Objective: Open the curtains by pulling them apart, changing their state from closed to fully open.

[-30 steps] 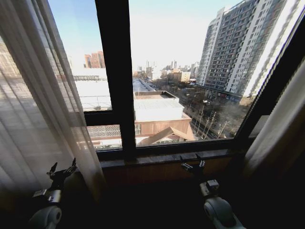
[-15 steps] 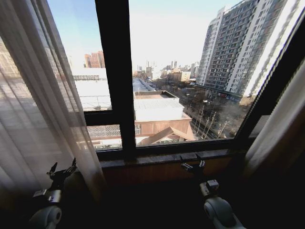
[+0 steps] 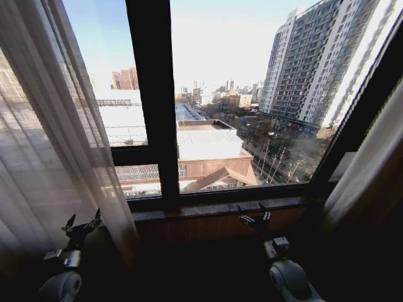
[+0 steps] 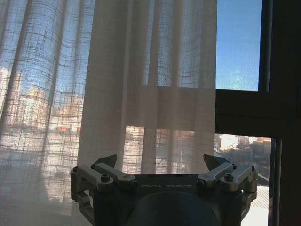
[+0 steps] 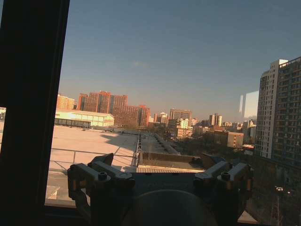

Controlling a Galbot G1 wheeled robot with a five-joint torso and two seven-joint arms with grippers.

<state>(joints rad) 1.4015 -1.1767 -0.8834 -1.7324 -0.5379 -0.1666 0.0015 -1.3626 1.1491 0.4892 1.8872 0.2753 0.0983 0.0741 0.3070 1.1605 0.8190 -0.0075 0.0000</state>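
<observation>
The left curtain (image 3: 44, 145) is a sheer white pleated panel hanging over the window's left part, its inner edge beside the black centre bar. The right curtain (image 3: 368, 170) is bunched cream-beige at the far right edge. Between them the glass is uncovered. My left gripper (image 3: 83, 220) stands open low down, just in front of the left panel's inner edge, holding nothing. In the left wrist view the left gripper (image 4: 160, 162) faces the sheer fabric (image 4: 141, 94) with a gap between them. My right gripper (image 3: 254, 217) is open in front of the window. In the right wrist view the right gripper (image 5: 159, 162) points at bare glass.
A thick black window frame bar (image 3: 154, 100) runs vertically through the middle, with a crossbar at mid height. A wooden sill (image 3: 214, 207) lies just ahead of the right gripper. The same dark bar (image 5: 28, 108) fills one side of the right wrist view.
</observation>
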